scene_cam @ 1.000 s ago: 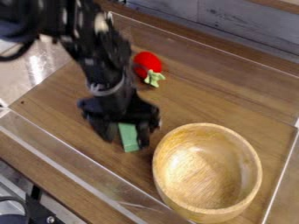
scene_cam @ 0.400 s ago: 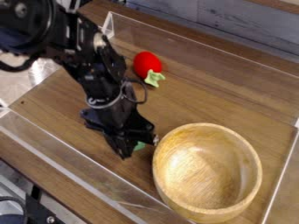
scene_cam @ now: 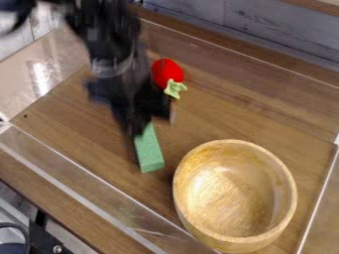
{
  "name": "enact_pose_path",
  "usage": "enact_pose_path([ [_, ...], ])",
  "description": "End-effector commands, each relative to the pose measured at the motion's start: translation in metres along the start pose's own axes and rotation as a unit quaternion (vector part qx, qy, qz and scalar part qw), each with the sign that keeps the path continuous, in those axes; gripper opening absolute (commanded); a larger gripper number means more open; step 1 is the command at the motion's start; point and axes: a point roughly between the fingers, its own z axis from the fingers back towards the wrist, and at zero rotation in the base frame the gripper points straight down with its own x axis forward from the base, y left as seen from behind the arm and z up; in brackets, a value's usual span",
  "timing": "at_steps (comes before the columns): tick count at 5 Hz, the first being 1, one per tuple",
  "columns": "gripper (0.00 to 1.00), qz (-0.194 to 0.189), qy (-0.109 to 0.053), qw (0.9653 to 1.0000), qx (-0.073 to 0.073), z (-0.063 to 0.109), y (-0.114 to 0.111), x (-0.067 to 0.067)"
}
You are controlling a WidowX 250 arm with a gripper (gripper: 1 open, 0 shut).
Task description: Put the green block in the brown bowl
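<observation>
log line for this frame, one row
gripper: above green block | block: on the table, outside brown bowl | bowl: empty

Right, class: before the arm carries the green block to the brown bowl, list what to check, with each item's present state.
1. Hand shut on the green block: not ok, the hand is above the block.
2. Block off the table: not ok, it rests on the table.
3. Block above the brown bowl: not ok, it is beside the bowl, not over it.
4. Bowl upright and empty: ok.
5. Red strawberry toy out of the path: ok, it lies behind the hand.
6. Grip firm: not ok, the block is not held.
</observation>
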Motion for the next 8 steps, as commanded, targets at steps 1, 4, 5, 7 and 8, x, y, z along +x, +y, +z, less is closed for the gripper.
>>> enact_pose_path([
  [1, 0.00, -0.017, -0.035, 0.9991, 0.014, 0.035, -0.003, 0.033],
  [4, 1.00, -0.013, -0.007, 0.9992, 0.038, 0.013, 0.012, 0.016],
  [5, 1.00, 0.052, 0.015, 0.9974, 0.049, -0.012, 0.008, 0.007],
  [7, 1.00, 0.116, 0.035, 0.9904, 0.065, -0.052, 0.003, 0.003],
  [8, 1.00, 0.159, 0.040, 0.9835, 0.077, -0.064, 0.002, 0.000],
])
